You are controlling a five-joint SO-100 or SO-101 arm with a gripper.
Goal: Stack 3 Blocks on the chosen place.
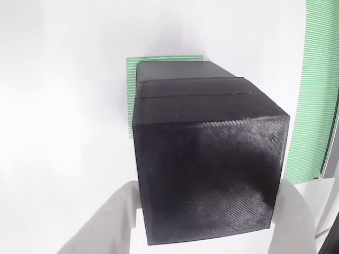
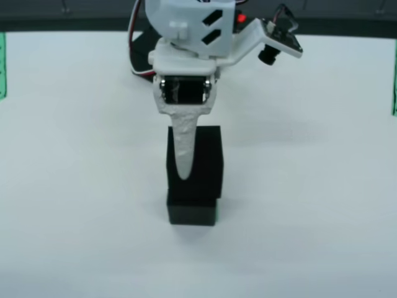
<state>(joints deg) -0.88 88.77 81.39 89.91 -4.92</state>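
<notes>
In the view that rides on the gripper, a matte black block sits between the two white fingers of my gripper, which is opening. Beyond it I see the stepped edges of lower blocks standing on the green striped square, the chosen place. In the view from the front, my gripper reaches down over a black stack. One white finger lies across the face of the top block. The bottom block is set slightly to the left under it.
A long green striped strip runs down the right side of the gripper's view, beside a dark edge. The front view has the white table, green slivers at its left edge and right edge, and the arm's wrist camera.
</notes>
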